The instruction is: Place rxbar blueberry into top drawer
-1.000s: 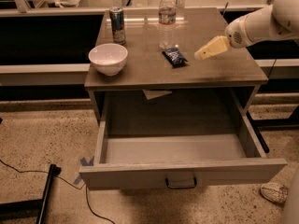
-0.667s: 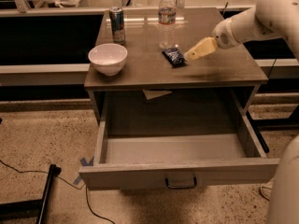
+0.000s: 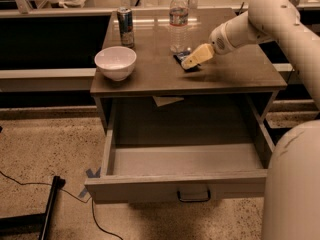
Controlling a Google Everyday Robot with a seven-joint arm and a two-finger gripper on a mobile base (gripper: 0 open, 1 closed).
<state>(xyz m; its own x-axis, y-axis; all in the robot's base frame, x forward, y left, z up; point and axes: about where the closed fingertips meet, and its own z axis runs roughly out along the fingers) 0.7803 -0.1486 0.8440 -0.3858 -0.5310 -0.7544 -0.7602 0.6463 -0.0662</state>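
grey top drawer (image 3: 150, 186) is open; rxbar blueberry (image 3: 179, 57) lies on the tabletop (image 3: 150, 76) at the hand (image 3: 194, 58), whose grip i cannot tell.

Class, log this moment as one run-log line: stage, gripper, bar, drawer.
stage: pick-up | gripper: at snack bar on tabletop | drawer: open, bar not yet inside | nearby: bowl, can, bottle

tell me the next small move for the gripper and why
Probably ease the gripper down onto the rxbar blueberry and take hold of it. The gripper is right at the bar and covers part of it. The bar lies on the tabletop, not in the top drawer, which is already pulled open below.
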